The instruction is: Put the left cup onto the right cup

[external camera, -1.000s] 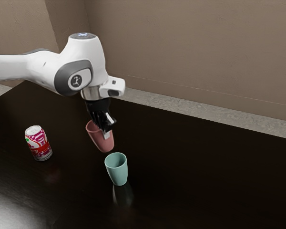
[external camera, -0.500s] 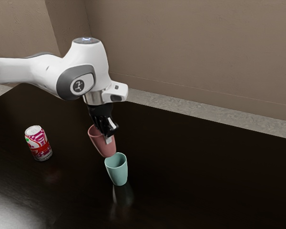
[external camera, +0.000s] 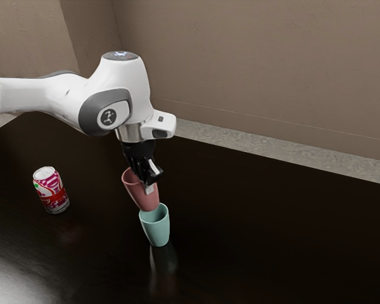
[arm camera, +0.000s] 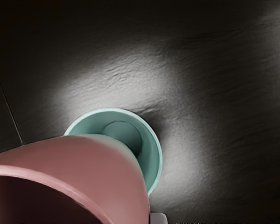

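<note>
My fingers [external camera: 149,177] are closed on the rim of the pink cup [external camera: 140,192], pinching its wall, and the cup hangs from them tilted, with its mouth leaning toward the exterior view's left and its base pointing down toward the teal cup [external camera: 155,228]. A second ago I held the pink cup farther toward the exterior view's left and clear of the teal one. Since then my arm has carried it toward the exterior view's right and a little lower, so its base now sits right at the teal cup's mouth; I cannot tell whether the two touch. From my wrist, the pink cup [arm camera: 74,177] looms close under my hand and overlaps the near rim of the teal cup [arm camera: 152,148], whose inside bottom shows. The teal cup stands upright on the dark counter [external camera: 278,240] where it was, and the soda can [external camera: 50,190] has not shifted, well apart toward the exterior view's left.
</note>
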